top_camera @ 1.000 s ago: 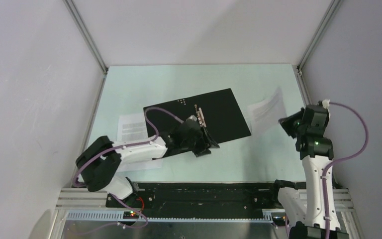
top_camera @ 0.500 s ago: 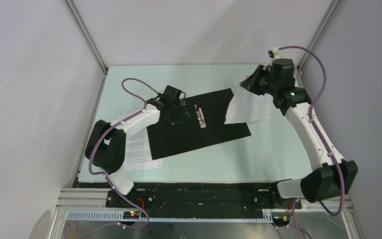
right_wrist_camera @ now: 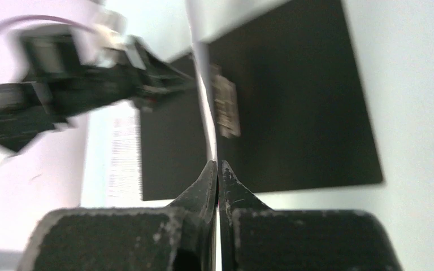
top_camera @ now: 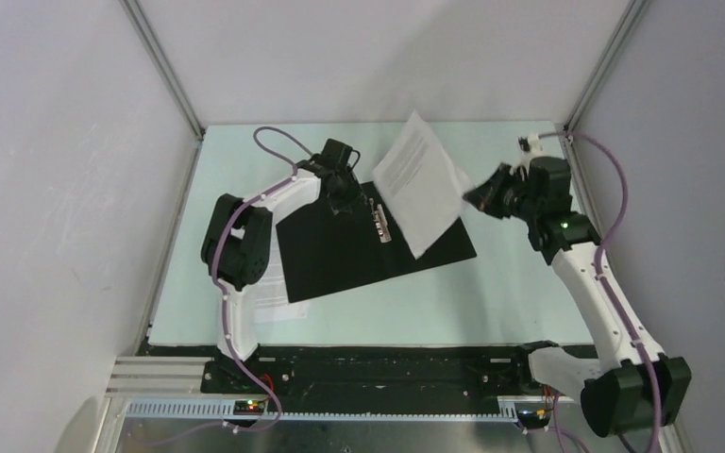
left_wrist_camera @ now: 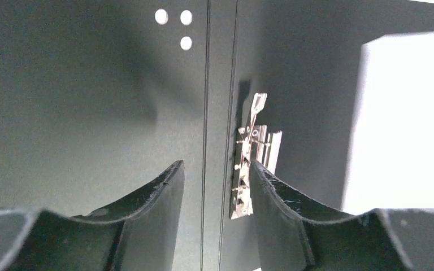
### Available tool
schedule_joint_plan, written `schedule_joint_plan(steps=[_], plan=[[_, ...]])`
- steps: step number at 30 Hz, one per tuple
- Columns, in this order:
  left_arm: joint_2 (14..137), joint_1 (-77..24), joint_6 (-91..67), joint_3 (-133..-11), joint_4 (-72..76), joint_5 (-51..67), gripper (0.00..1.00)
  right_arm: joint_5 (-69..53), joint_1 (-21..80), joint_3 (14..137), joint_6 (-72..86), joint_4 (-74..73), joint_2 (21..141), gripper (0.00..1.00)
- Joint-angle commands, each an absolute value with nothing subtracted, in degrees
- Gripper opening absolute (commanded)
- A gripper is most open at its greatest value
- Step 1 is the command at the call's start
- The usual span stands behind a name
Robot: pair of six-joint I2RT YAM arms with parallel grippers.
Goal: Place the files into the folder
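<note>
The folder lies open on the table, black inside up, with a metal clip near its middle. My right gripper is shut on one white printed sheet and holds it tilted in the air over the folder's right half; the right wrist view shows the sheet edge-on between the shut fingertips. My left gripper is open and low over the folder, its right finger next to the clip. More printed sheets lie under the folder's left edge.
Grey walls with metal frame posts close in the pale green table at left, back and right. The arm bases stand on a black rail at the near edge.
My right gripper has swung the sheet from the table's right side up over the folder. My left gripper moved from the folder's near edge to the clip.
</note>
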State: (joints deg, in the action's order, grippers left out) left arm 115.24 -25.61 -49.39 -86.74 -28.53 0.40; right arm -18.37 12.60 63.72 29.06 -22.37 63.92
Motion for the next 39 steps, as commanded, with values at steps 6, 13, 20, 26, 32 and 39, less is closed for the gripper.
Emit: schedule_joint_plan(steps=[6,13,20,26,32,39], plan=[[120.18,-27.75,-45.15,-93.19,-28.76,-5.77,0.51,-13.27,6.45,46.59,33.98,-23.55,76.84,0.00],[121.28,-28.21,-45.24,-92.97,-28.73,-7.50,0.50,-4.77,3.46,38.45,39.87,-19.12,76.55,0.00],[122.62,-28.21,-45.93,-92.27,-28.74,-7.80,0.50,-2.05,-0.24,35.84,42.81,-14.73,73.54,0.00],[122.67,-27.87,-46.34,-90.77,-28.70,-7.14,0.50,-2.87,1.84,38.50,44.59,-11.25,78.68,0.00],[122.93,-27.07,-45.90,-89.81,-29.04,-6.01,0.49,-2.02,7.75,46.62,43.62,-12.41,86.53,0.00],[123.20,-26.15,-45.38,-88.69,-29.44,-5.08,0.47,-2.29,10.65,52.38,43.16,-14.20,93.88,0.00]])
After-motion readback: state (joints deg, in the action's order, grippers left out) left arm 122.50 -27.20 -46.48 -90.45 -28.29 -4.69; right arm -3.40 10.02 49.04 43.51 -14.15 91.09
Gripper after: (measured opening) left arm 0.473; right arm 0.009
